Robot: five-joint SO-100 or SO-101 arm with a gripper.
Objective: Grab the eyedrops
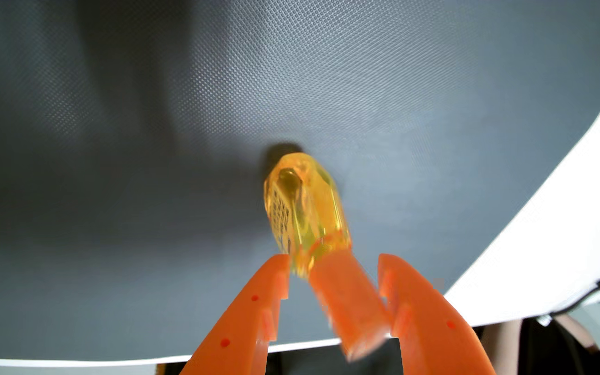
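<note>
The eyedrops bottle (pixel 302 209) is a small clear yellow bottle with black print and an orange cap (pixel 349 303). It points away from the camera, with its far end close to the grey mat and a dark shadow there. Its cap end lies between my two orange fingers and is motion-blurred. My gripper (pixel 333 257) comes in from the bottom edge with its jaws apart around the cap. The left finger (pixel 255 310) touches the bottle's side. A thin gap shows between the cap and the right finger (pixel 425 310).
A grey textured mat (pixel 219 108) covers most of the view. A white surface (pixel 562 223) borders it along the right and bottom. Dark objects sit beyond the white edge at the lower right.
</note>
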